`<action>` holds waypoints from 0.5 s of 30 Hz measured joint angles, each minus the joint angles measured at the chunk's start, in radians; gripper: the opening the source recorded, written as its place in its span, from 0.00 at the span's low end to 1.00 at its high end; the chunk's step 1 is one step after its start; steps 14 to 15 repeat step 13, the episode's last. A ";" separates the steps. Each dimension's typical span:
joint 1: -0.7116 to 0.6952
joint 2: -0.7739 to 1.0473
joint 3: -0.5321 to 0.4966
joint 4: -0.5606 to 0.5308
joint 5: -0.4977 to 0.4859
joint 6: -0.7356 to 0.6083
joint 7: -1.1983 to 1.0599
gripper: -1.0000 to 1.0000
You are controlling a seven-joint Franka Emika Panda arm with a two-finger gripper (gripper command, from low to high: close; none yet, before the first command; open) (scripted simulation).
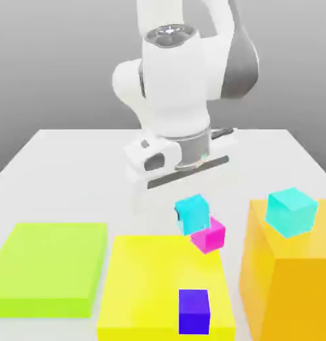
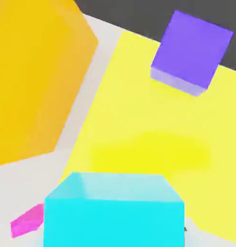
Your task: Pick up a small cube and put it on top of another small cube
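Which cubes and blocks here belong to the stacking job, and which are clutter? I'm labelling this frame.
Job:
sky-cyan cube
magenta cube

Lying about:
turquoise cube on the orange block
violet-blue cube on the yellow slab
lime slab

Exterior view faces the arm from afar; both views share the yellow slab (image 1: 159, 280) (image 2: 153, 120).

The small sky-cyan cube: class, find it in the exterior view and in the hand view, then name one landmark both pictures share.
Exterior view: the small sky-cyan cube sits just below the hand, partly overlapping the small magenta-pink cube.
Hand view: the same cube is nearest the camera, with a sliver of the magenta-pink cube beside it.
Shared landmark: the violet-blue cube on the flat yellow block.
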 joint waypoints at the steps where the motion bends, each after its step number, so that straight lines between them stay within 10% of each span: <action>1: 0.002 -0.036 0.027 -0.028 -0.015 -0.004 0.033 0.00; 9: 0.001 0.019 0.123 -0.155 -0.063 0.194 0.138 0.00; 10: 0.000 0.044 0.124 -0.161 -0.064 0.225 0.139 1.00; 15: 0.000 0.044 0.124 -0.161 -0.064 0.225 0.139 1.00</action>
